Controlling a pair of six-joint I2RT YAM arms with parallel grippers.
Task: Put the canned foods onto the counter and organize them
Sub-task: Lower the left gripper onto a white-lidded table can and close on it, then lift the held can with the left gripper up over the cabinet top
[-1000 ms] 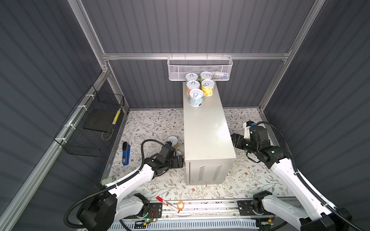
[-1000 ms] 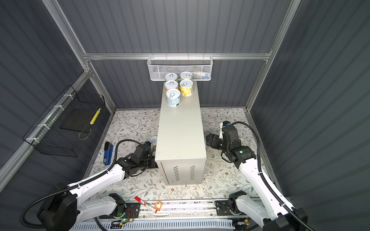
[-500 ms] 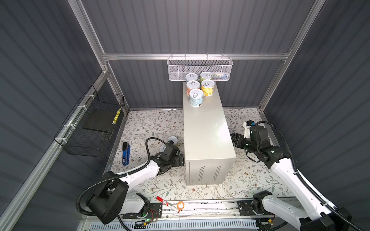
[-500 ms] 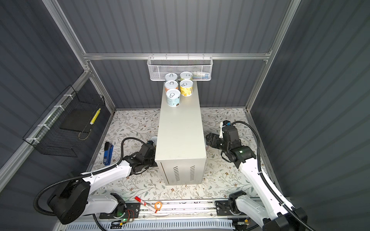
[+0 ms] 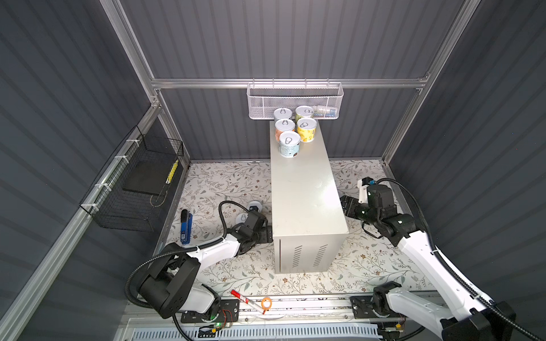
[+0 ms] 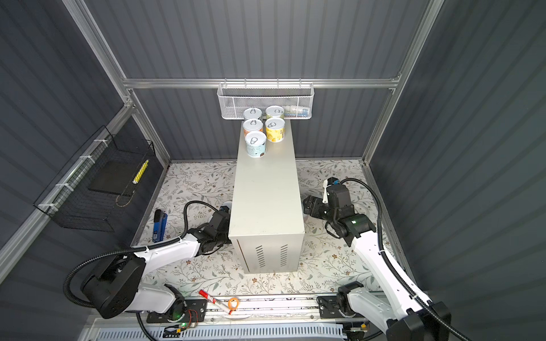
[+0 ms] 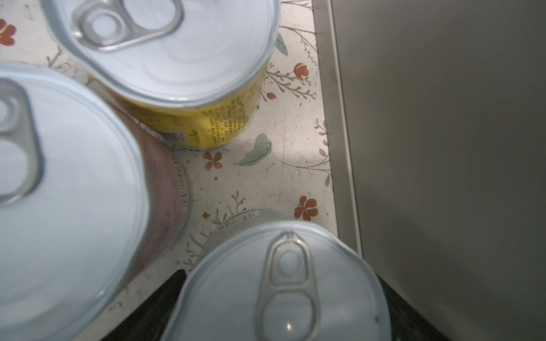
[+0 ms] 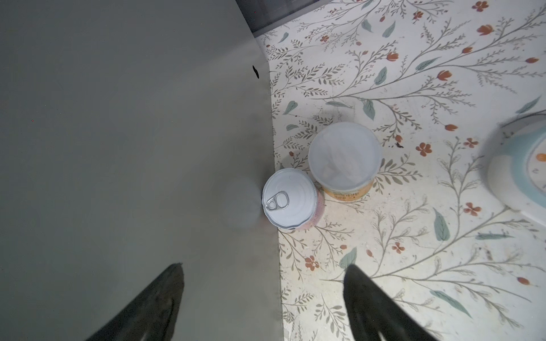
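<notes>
Several canned foods (image 5: pixel 289 144) stand grouped at the far end of the cream counter (image 5: pixel 304 192). My left gripper (image 5: pixel 266 231) is low on the floral floor, close against the counter's left side. In the left wrist view a silver-lidded can (image 7: pixel 280 295) fills the space between its black fingers (image 7: pixel 174 283); the lid hides whether they touch it. A yellow can (image 7: pixel 177 59) and a purplish can (image 7: pixel 59 192) stand beside it. My right gripper (image 8: pixel 263 267) is open and empty beside the counter's right side. Below it a pink can (image 8: pixel 291 200) and a plastic-lidded orange can (image 8: pixel 344 156) stand.
A white mesh basket (image 5: pixel 295 100) hangs on the back wall just behind the counter. A black wire basket (image 5: pixel 139 189) is on the left wall. A blue tool (image 5: pixel 186 224) lies on the floor at left. A round white-and-blue disc (image 8: pixel 520 165) lies right of the counter.
My left gripper has moved in toward the counter's side and its jaws have narrowed around a can. The right arm has not moved.
</notes>
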